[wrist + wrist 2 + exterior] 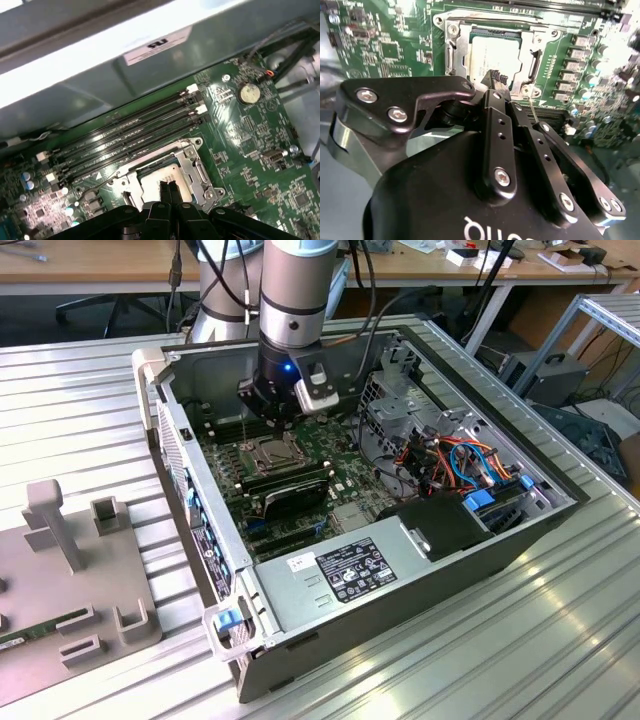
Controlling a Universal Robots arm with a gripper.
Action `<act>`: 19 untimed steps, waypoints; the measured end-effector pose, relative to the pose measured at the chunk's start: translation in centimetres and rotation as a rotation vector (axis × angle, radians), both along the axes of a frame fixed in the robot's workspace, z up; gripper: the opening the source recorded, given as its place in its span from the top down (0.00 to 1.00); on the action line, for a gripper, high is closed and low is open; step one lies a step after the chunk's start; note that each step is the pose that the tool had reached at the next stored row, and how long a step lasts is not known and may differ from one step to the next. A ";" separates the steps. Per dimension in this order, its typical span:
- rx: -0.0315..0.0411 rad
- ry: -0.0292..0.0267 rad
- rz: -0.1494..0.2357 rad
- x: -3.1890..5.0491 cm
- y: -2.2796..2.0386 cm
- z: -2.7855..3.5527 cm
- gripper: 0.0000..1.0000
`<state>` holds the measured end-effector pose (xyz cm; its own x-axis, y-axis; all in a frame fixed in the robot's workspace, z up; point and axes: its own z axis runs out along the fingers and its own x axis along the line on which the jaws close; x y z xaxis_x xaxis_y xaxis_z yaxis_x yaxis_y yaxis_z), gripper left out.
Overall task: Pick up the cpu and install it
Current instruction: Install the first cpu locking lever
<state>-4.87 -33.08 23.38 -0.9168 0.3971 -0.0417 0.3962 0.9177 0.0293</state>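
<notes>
Inside the open computer case, on the motherboard, the cpu lies within the socket frame. The gripper hangs over it, fingertips pinched together and holding nothing. Installation looks nearly finished. The next move calls for the chip lying flat.

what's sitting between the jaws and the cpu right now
Nothing visible. In both wrist views the gripper hangs directly over the cpu, which lies flat inside the socket frame, its silver top bare beneath the closed jaws.
</notes>
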 end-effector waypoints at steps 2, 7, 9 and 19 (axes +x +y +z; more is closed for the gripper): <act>0.0000 0.0000 0.047 0.00 0.00 0.00 0.89; 0.0000 0.0000 0.149 0.00 0.00 -0.01 0.89; 0.0000 0.0000 0.192 0.00 0.00 -0.01 0.89; 0.0000 0.0000 0.275 0.00 0.00 -0.01 0.89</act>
<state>-4.87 -33.08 23.37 -0.9902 0.1329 -0.0417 0.1318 0.9908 0.0292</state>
